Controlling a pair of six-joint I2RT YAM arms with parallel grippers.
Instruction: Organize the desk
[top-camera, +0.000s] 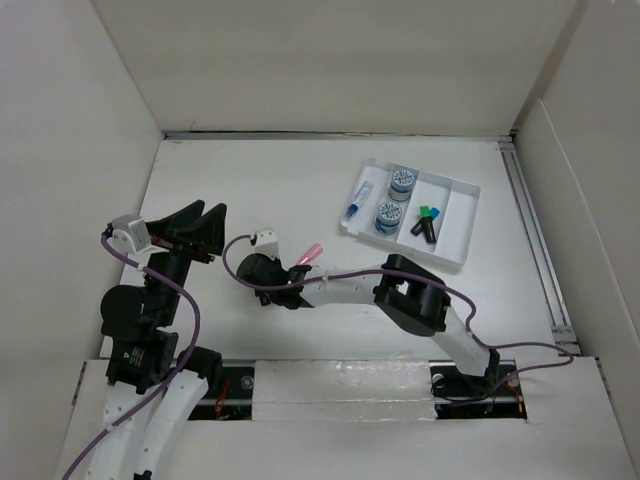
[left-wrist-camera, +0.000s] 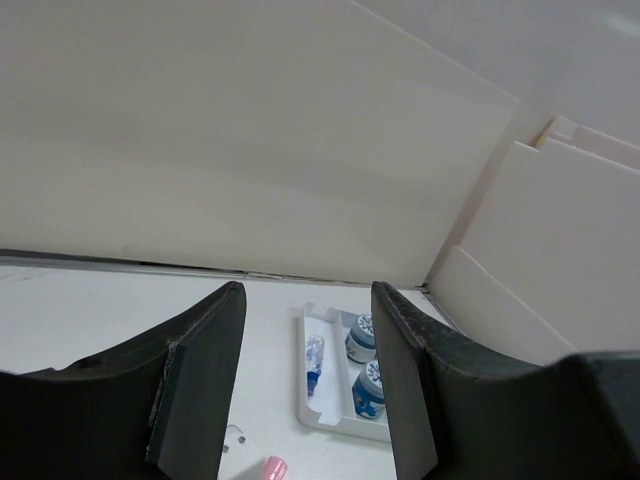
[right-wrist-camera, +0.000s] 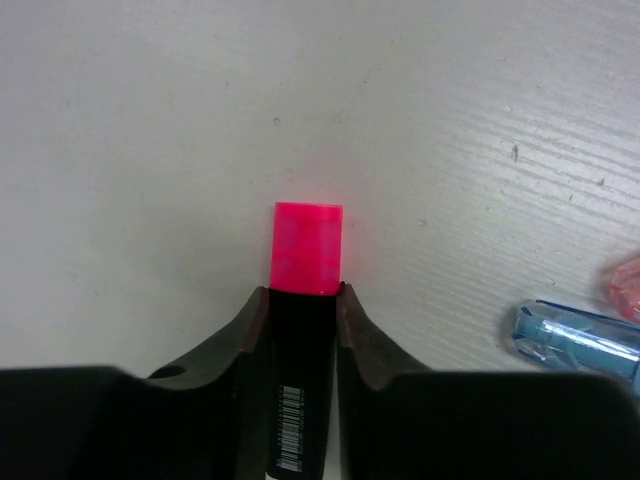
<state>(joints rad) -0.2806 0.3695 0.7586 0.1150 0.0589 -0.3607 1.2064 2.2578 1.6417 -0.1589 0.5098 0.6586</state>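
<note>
Highlighter (right-wrist-camera: 307, 250), pink-capped, clamped in my right end effector (right-wrist-camera: 303, 300) over the surface (right-wrist-camera: 150, 120). My left end effector (left-wrist-camera: 307, 300) stands apart, empty. Tray (top-camera: 460, 225) at two o'clock from highlighter.

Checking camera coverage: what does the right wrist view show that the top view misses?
Right wrist only: a barcode on the highlighter, and a blue clear item. Top only: the tray with jars, and the open left gripper. Both: the right gripper shut on the highlighter, over the desk.
</note>
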